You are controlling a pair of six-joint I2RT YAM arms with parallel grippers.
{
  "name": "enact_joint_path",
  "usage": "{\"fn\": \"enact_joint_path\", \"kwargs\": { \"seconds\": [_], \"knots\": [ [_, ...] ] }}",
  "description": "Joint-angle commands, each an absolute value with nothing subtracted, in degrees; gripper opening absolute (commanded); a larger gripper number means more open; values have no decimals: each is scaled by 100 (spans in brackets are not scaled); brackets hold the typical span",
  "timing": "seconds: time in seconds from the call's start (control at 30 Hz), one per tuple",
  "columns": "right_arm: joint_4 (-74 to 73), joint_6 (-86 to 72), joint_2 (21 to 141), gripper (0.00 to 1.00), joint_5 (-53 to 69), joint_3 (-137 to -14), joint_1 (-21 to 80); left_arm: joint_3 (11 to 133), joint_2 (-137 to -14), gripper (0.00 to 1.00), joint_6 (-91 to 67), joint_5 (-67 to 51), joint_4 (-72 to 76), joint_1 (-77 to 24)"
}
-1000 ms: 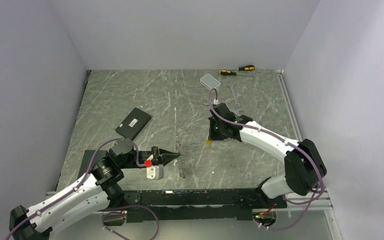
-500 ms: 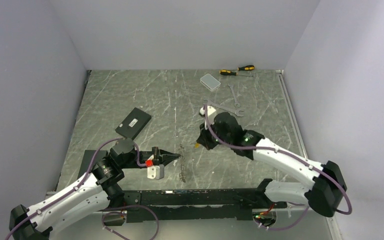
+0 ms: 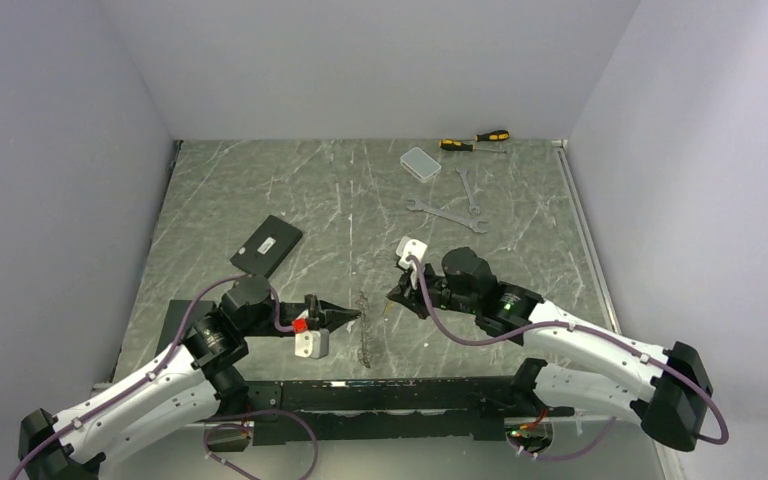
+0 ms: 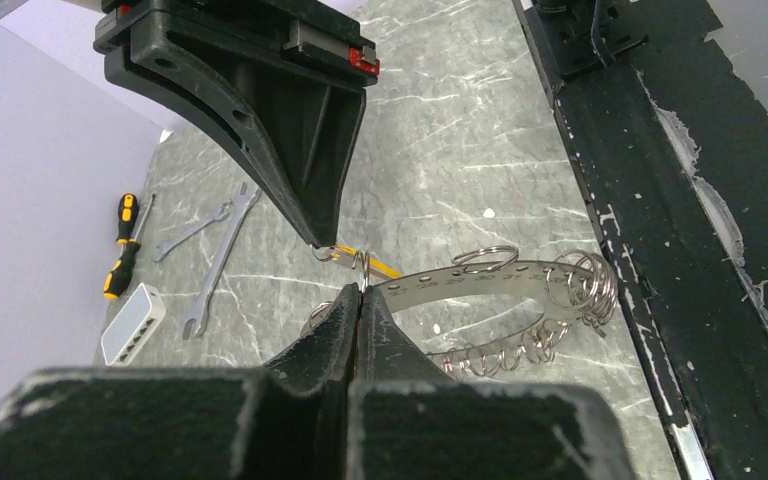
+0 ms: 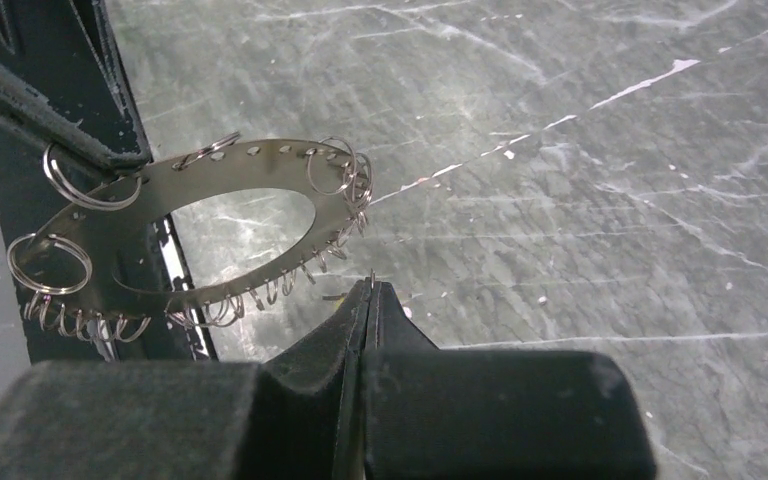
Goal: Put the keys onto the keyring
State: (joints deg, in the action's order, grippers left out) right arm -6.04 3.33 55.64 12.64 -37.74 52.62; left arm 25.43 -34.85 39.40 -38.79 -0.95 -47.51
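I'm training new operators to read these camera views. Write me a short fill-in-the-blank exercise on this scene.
1. The left claw and the right claw are both ___.
2. The right claw pinches a small key, while the keyring is held off the table by the ___ claw.
3. Beyond the right arm, ___ wrenches lie on the table.

Missing words: shut; left; two
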Motion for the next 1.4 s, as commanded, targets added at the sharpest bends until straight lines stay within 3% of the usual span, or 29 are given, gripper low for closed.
{"fn": "enact_joint_path", "kwargs": {
  "seconds": [0.0,1.37],
  "knots": [
    [-501,608,5658,0,1661,-3945,5321,2838,-3479,0,4015,-4063,59,-4766],
    [-2205,2154,5718,0,2459,-5513,5896,2821,-3741,0,3952,-4570,190,-4760]
  ]
}}
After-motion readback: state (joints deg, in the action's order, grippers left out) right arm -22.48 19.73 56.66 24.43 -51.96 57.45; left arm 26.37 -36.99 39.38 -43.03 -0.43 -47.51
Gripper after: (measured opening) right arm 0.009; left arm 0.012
